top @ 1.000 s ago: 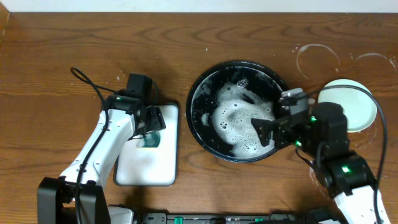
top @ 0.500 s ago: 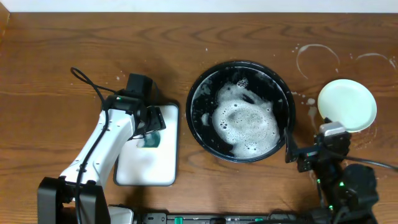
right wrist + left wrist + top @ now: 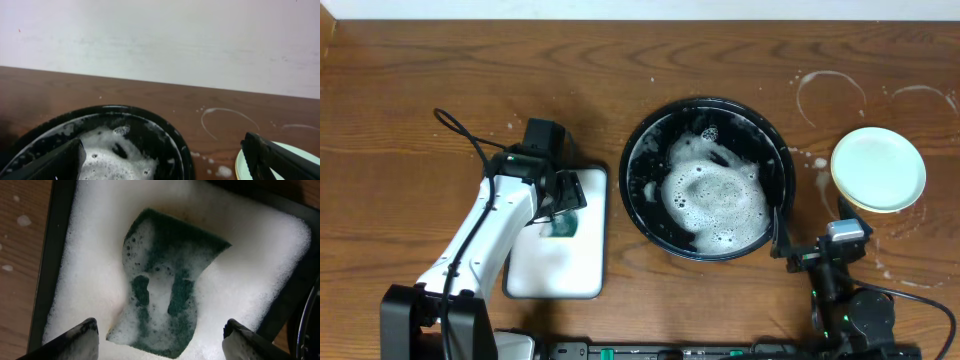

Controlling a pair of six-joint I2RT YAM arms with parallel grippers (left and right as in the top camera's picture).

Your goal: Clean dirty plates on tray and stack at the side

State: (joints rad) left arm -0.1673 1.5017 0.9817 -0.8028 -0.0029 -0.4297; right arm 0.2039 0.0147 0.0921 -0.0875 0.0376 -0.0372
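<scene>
nearest, at the tabletop's (image 3: pixel 410 80) front edge, the right hand (image 3: pixel 798 252) is held raised just beside the near right rim of the black tray (image 3: pixel 632 160); whether its dark finger touches that rim cannot be told from overhead. in the right wrist view the right hand (image 3: pixel 162 142) is spread wide with nothing between its fingers (image 3: pixel 55 160), and it looks across the tray (image 3: pixel 182 150) toward a pale wall. to the left, the left hand (image 3: pixel 560 195) hangs over the far end of the white tray (image 3: pixel 555 270). its wrist view shows the left hand (image 3: pixel 160 330) wide apart and empty above a green sponge (image 3: pixel 165 290) that lies bent in thick foam (image 3: pixel 75 255), soaked with lather. farther back, the black tray holds a broad patch of white suds (image 3: pixel 715 200) with flecks up its wall; whether any plate lies under them cannot be told. right of the tray, apart from it, the plates (image 3: pixel 878 168) sit on the tabletop, a pale mint one on top with a yellowish edge showing beneath its near side. beyond them, pale water rings (image 3: pixel 830 95) mark the wood.
</scene>
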